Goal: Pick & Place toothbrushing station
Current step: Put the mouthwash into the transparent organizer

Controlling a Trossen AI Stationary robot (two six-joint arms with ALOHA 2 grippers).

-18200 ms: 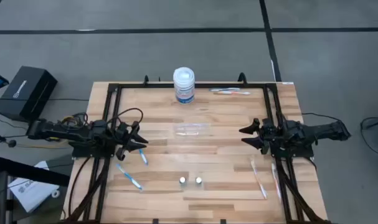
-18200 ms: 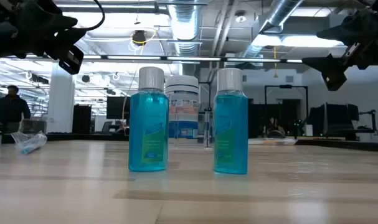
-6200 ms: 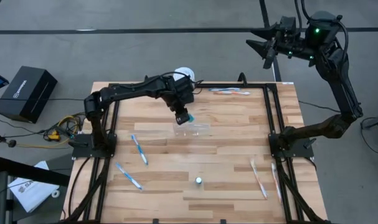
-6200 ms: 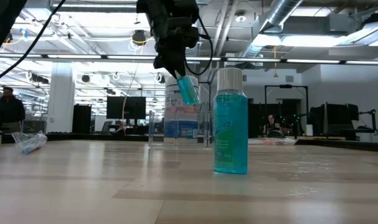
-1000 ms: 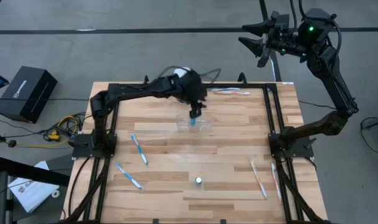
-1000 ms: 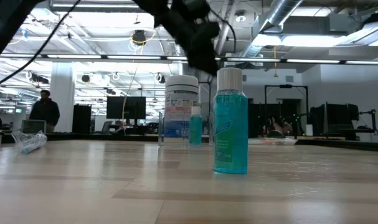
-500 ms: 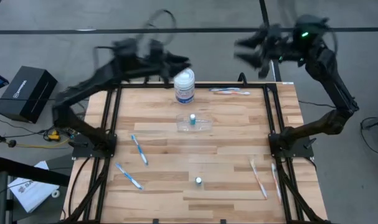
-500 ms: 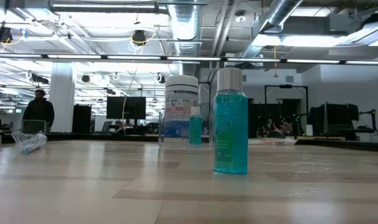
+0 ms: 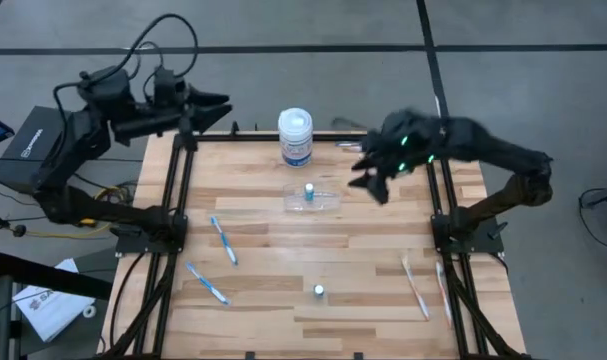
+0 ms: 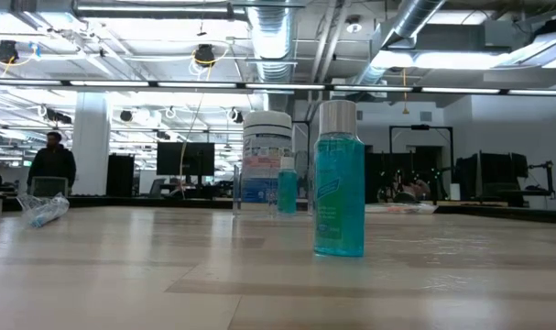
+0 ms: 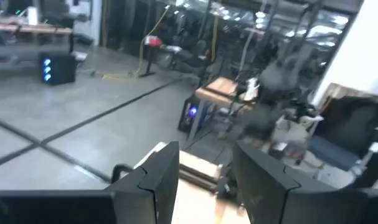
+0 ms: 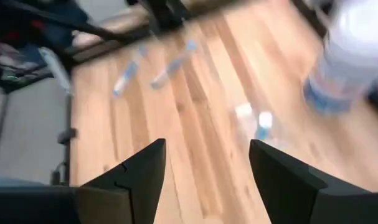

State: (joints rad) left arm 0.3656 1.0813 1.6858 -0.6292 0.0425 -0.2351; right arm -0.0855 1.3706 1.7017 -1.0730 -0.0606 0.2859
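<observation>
right end effector (image 9: 368,180): open and empty, fingers spread, hanging over the far right part of the light wooden slatted table (image 9: 263,320), just to the right of the holder. its wrist view looks down on the holder and the jar.
left end effector (image 9: 218,105): pulled off past the far left corner of the table, fingers apart, nothing between them. still moving.
small see-through plastic holder (image 9: 312,199): sits near the middle of the far half of the table, right in front of the big white jar with the blue label (image 9: 295,137). one tiny white-capped bottle of blue liquid (image 9: 309,190) stands upright in it.
second tiny white-capped blue bottle (image 9: 320,291): upright on its own near the front edge, well apart from the holder.
thin blue-and-white toothbrushes: two lie on the left side (image 9: 223,241) (image 9: 205,281), another at the far edge beside the jar (image 9: 368,147), and pale ones along the right side (image 9: 416,285).
step in hand (my guess): right arm goes for the next kit piece, one bottle already being in the holder.
how to do it well: come straight down on the piece with fingers either side of it, close gently since these things are light and tip easily, and keep clear of the holder so the bottle in there doesn't get knocked. a flat toothbrush needs a low pinch across the handle.
</observation>
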